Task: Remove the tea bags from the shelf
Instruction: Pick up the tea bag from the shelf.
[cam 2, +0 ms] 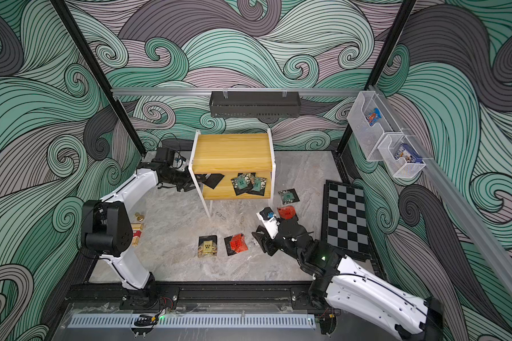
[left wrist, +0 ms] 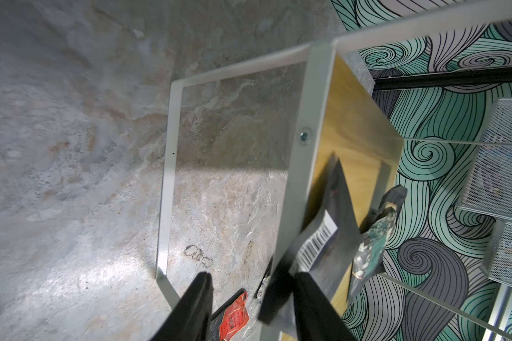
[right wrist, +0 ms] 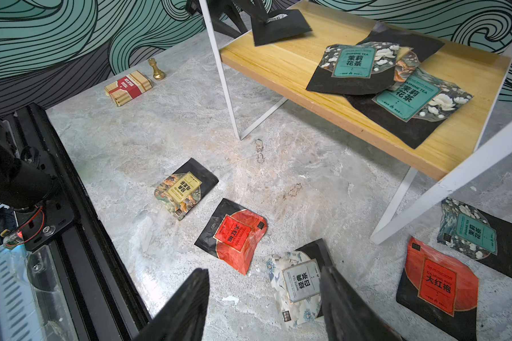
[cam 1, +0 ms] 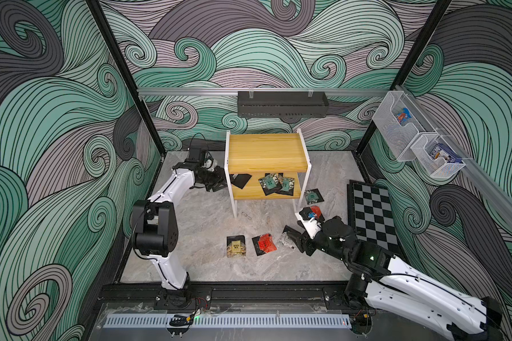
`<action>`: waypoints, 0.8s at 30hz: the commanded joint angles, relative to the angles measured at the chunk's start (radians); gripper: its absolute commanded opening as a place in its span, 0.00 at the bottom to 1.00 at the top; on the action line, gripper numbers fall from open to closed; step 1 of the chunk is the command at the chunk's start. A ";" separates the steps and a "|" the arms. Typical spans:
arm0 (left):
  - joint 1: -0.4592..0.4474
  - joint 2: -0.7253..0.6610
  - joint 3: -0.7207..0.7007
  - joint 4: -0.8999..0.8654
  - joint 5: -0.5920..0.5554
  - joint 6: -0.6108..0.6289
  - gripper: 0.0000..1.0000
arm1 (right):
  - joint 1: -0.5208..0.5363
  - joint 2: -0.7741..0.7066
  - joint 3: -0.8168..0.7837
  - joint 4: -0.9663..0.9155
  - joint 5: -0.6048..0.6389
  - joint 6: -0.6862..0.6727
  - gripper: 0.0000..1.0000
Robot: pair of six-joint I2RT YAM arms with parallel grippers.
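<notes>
Several tea bags (cam 1: 277,183) lie on the lower board of the shelf (cam 1: 266,150), and five more are already down on the table (cam 1: 204,212). At the shelf's left end, the left hand (cam 1: 223,183) reaches in sideways through the white frame, level with that board. The nearest sachet, a black face-down one (cam 1: 241,180), lies directly ahead of it, turned cornerwise so that one corner points out toward the hand. The left wrist view shows that corner between the two fingers (left wrist: 195,304), which stand apart; whether they have pinched it yet cannot be told. Further right along the same board sits an overlapping pile of teal-labelled sachets (right wrist: 355,63), well beyond the left hand and closer to the right arm. The right hand (cam 1: 294,239), however, is low over the table in front of the shelf's right leg. It is released, its fingers straddling a white-labelled sachet (right wrist: 300,283) lying flat there. The left arm looks plainly nearer for the next withdrawal: a straight pull back out through the left end.
</notes>
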 commanded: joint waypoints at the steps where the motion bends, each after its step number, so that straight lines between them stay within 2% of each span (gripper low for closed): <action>1: 0.013 -0.041 -0.014 -0.043 -0.018 0.027 0.45 | -0.004 0.005 -0.010 0.050 -0.010 -0.001 0.64; 5: 0.014 -0.052 -0.013 -0.042 0.003 0.028 0.45 | -0.004 0.013 -0.008 0.056 -0.014 -0.004 0.64; 10: 0.015 -0.062 0.008 -0.039 0.027 0.021 0.53 | -0.004 0.017 -0.007 0.059 -0.018 -0.004 0.64; 15: 0.014 -0.048 0.025 -0.036 0.033 0.020 0.54 | -0.005 0.015 -0.009 0.062 -0.020 0.001 0.64; 24: 0.010 -0.025 0.035 -0.002 0.048 0.004 0.41 | -0.005 0.014 -0.017 0.065 -0.019 0.010 0.64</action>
